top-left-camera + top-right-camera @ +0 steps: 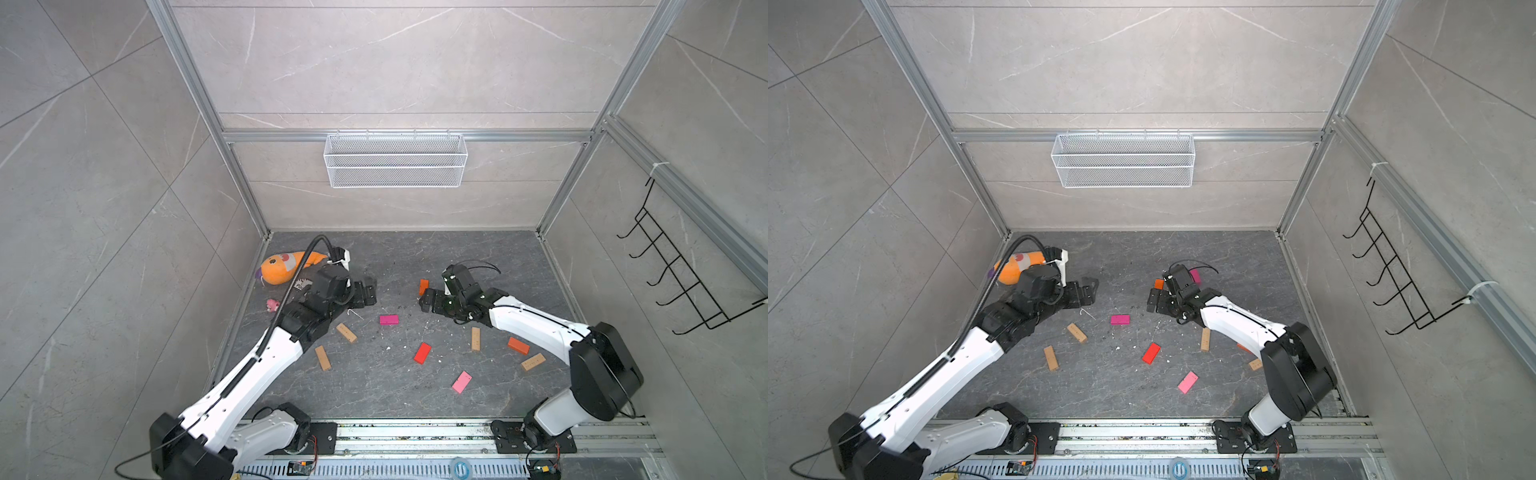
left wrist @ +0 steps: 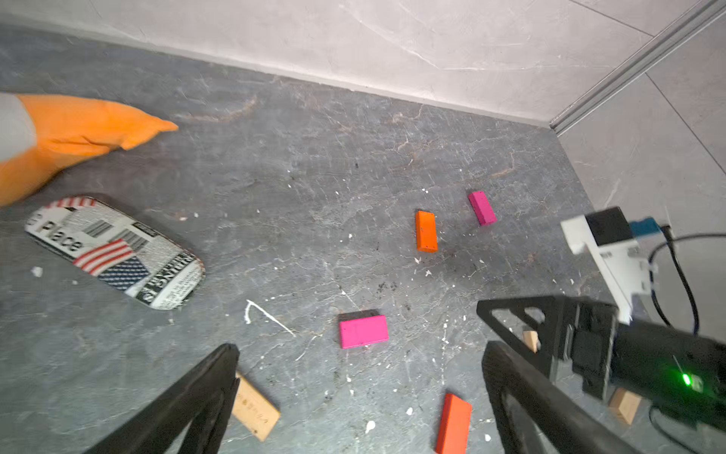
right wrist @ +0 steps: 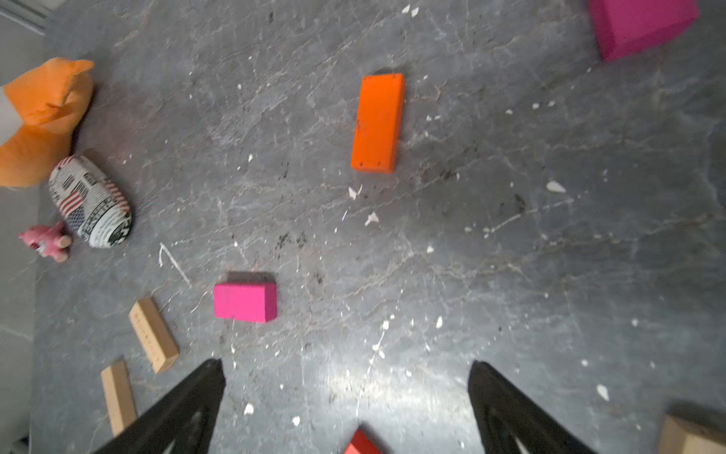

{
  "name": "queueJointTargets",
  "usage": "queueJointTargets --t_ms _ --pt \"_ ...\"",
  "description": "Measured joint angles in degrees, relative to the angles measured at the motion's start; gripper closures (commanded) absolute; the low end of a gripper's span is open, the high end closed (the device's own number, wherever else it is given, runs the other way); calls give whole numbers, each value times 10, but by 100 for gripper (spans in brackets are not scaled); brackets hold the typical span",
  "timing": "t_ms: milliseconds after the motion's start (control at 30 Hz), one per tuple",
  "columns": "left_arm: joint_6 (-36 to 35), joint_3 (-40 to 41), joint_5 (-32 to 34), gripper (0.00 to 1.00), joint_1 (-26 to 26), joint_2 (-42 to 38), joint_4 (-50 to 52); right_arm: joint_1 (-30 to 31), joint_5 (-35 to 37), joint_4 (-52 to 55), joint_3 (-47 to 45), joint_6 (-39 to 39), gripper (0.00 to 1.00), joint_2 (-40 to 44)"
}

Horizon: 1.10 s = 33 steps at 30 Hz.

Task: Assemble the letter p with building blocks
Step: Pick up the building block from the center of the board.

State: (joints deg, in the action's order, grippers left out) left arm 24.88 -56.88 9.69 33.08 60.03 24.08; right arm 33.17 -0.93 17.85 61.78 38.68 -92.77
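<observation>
The building blocks lie scattered flat and apart on the dark floor: tan ones (image 1: 346,332) (image 1: 323,358) (image 1: 475,339), a magenta one (image 1: 388,319), a red one (image 1: 422,353), a light pink one (image 1: 461,382) and two orange ones (image 1: 423,286). A letter p is in view. My left gripper (image 1: 368,293) (image 2: 358,353) hovers open and empty, left of the magenta block (image 2: 363,331). Facing it from the right, my right gripper (image 1: 428,299) (image 3: 345,365) is open and empty too, beside an orange block (image 3: 378,124). A second magenta block (image 1: 1195,276) lies behind the right wrist.
A big orange plush (image 1: 286,268), a small pink plush (image 1: 272,304) and a newspaper-print case (image 2: 114,251) lie at the back left. A white wire basket (image 1: 395,160) hangs on the back wall, a black wire rack (image 1: 681,266) on the right wall.
</observation>
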Motion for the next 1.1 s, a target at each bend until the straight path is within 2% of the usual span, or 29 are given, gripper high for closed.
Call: queueJointTargets --t_ms 200,367,533,633,800,900,1100 --pt "-53 23 -32 1 -2 -38 20 -8 39 36 116 -19 13 -123" --pt "-65 26 -85 1 -7 -42 46 -9 65 74 196 -23 15 -204" --pt "-69 31 -135 1 -24 -66 50 -9 85 109 259 -23 22 -262" --pt "-66 31 -182 1 -68 -67 50 -9 91 132 298 -23 26 -292" --pt "-47 31 -253 1 -175 -46 42 -10 95 152 332 -23 33 -320" --pt "-44 31 -273 1 -202 -37 42 -10 97 158 337 -23 40 -325" --pt "-43 31 -295 1 -212 -36 42 -10 99 165 340 -23 50 -327"
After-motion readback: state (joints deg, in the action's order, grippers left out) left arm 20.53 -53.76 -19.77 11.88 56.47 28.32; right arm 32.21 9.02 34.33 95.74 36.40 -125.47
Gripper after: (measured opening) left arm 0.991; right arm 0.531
